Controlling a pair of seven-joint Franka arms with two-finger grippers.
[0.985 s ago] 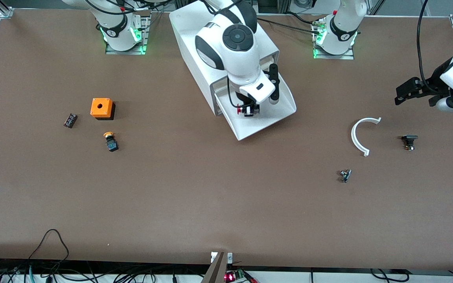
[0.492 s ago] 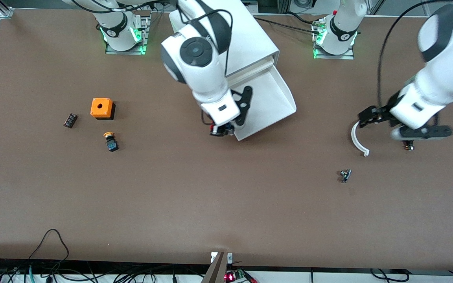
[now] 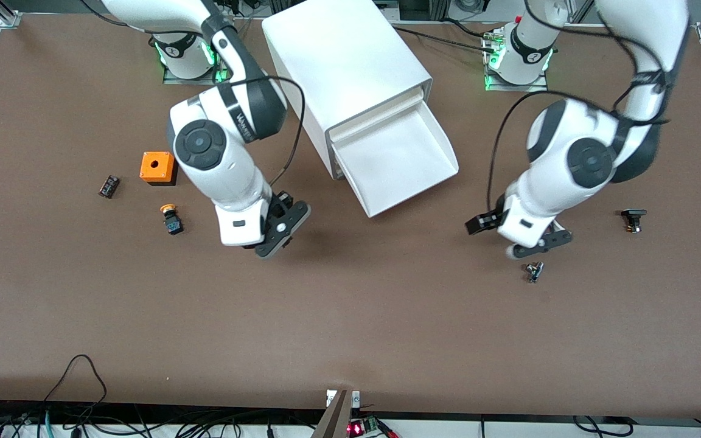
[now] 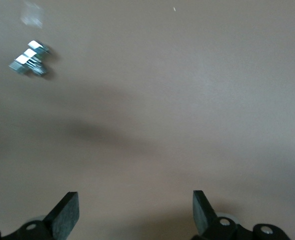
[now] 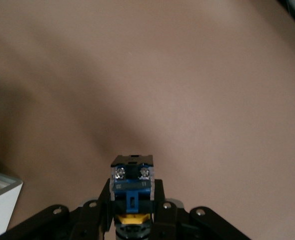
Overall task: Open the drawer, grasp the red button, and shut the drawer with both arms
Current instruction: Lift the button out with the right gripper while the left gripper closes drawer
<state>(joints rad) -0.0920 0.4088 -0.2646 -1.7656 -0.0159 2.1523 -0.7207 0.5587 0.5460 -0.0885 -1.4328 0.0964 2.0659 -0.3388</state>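
Note:
The white drawer (image 3: 408,164) stands pulled out of the big white cabinet (image 3: 344,67), and its tray shows nothing inside. My right gripper (image 3: 274,231) hangs over the table between the drawer and the orange-capped button. It is shut on the button (image 5: 131,186), whose black-blue body and yellow ring show between the fingers in the right wrist view; the red cap is hidden. My left gripper (image 3: 524,246) is open and empty over the table toward the left arm's end, close to a small metal part (image 3: 533,271). Its fingers (image 4: 63,214) stand wide apart.
An orange box with a hole (image 3: 157,167), an orange-capped button (image 3: 171,219) and a small black part (image 3: 108,186) lie toward the right arm's end. A black part (image 3: 633,219) lies toward the left arm's end. The metal part also shows in the left wrist view (image 4: 30,59).
My right gripper lifted the button out of the drawer and carried it toward the right arm's end, over the table. My left arm swung in from the table's end and now covers the curved white piece.

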